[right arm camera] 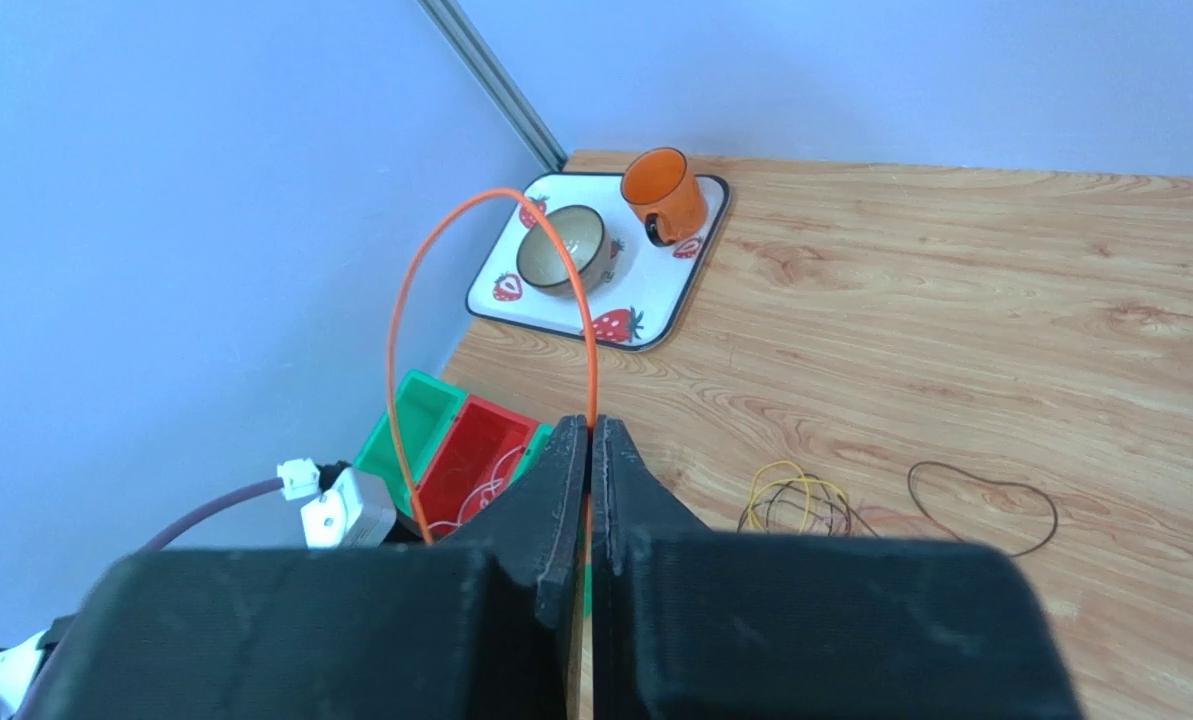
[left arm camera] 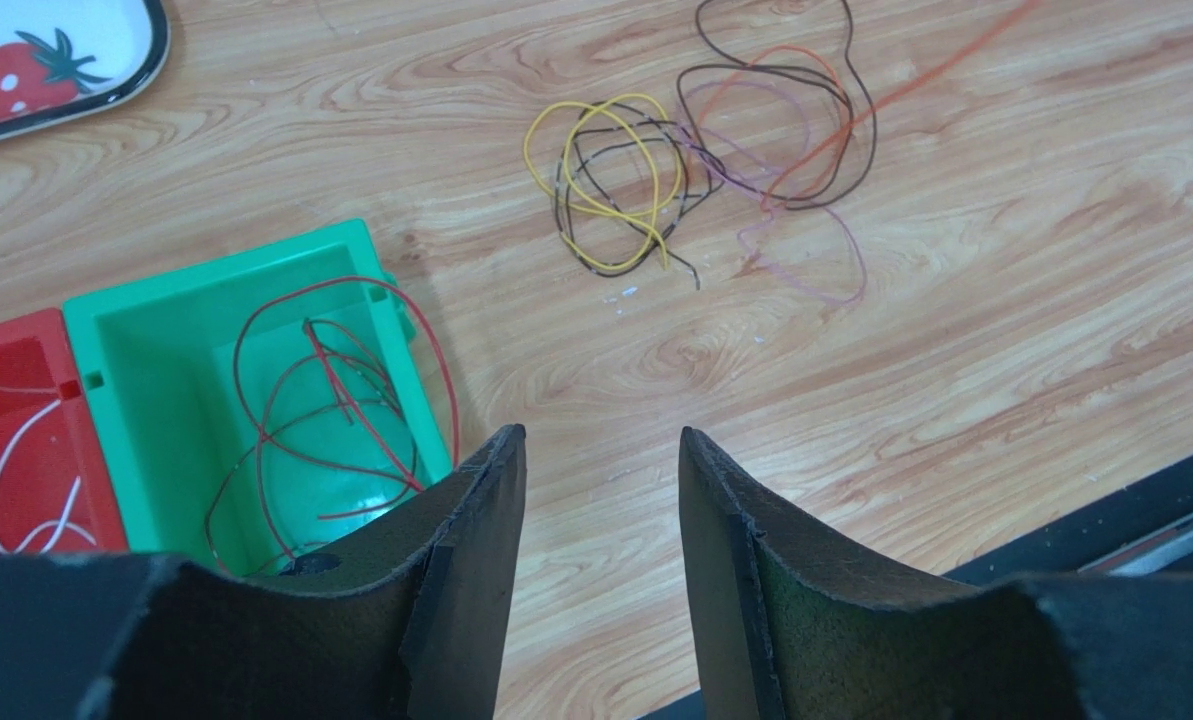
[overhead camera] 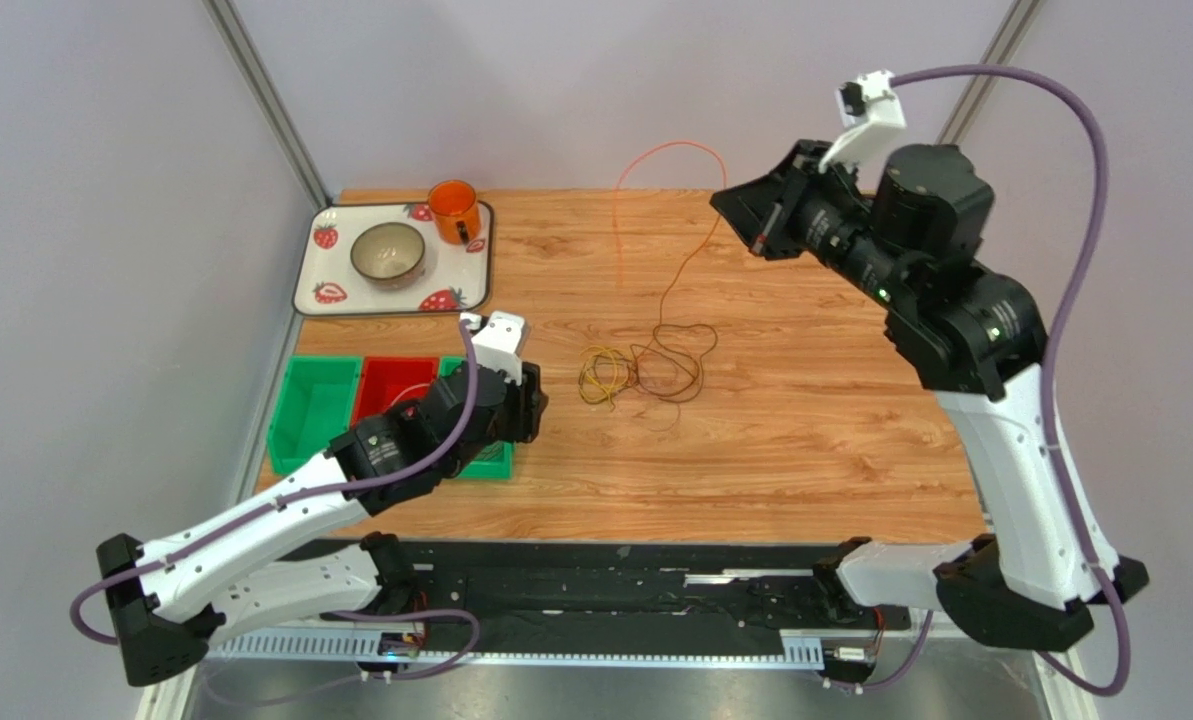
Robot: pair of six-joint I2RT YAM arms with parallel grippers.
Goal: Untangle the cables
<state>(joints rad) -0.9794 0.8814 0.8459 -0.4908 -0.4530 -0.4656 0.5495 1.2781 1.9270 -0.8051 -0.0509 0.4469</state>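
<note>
While the right end effector (right arm camera: 590,432) pinches a thin orange cable (right arm camera: 505,192) arching upward, the left end effector (left arm camera: 602,447) gapes empty.

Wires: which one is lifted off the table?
The orange cable: it arches through the air, pinched in the shut right gripper. The yellow cable and the dark cable lie on the table.

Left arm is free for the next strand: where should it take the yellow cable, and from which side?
I'd pinch the yellow cable on its outer arc facing the green bin, coming straight down, jaws across the wire. It lies flat, and there the dark cable doesn't cross it.
</note>
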